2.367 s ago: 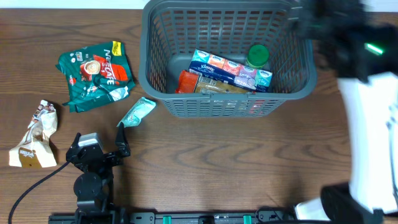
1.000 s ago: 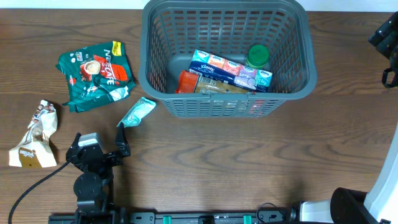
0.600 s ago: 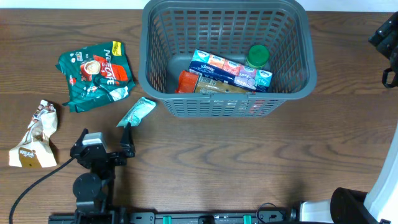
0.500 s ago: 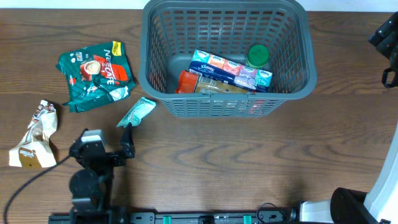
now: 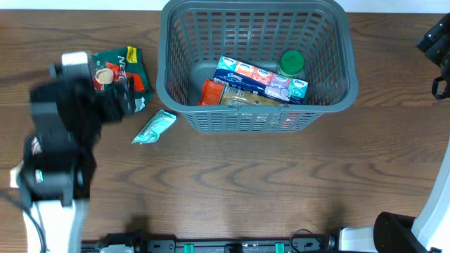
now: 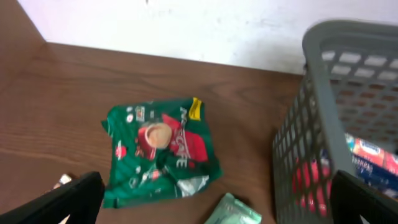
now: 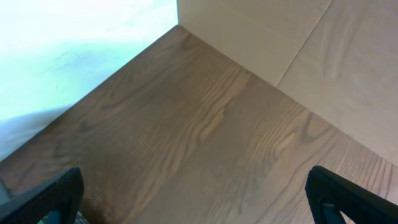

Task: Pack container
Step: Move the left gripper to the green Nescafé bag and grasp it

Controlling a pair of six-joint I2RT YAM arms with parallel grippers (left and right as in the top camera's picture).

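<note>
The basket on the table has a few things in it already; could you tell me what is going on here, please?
A two-armed robot is packing the basket. It already holds a tissue pack, a green-lidded bottle and a red packet. A green coffee bag and a small teal packet lie on the table to its left. The left tool is open and empty above the coffee bag; the right tool, also open and empty, is off to the basket's right.
</note>
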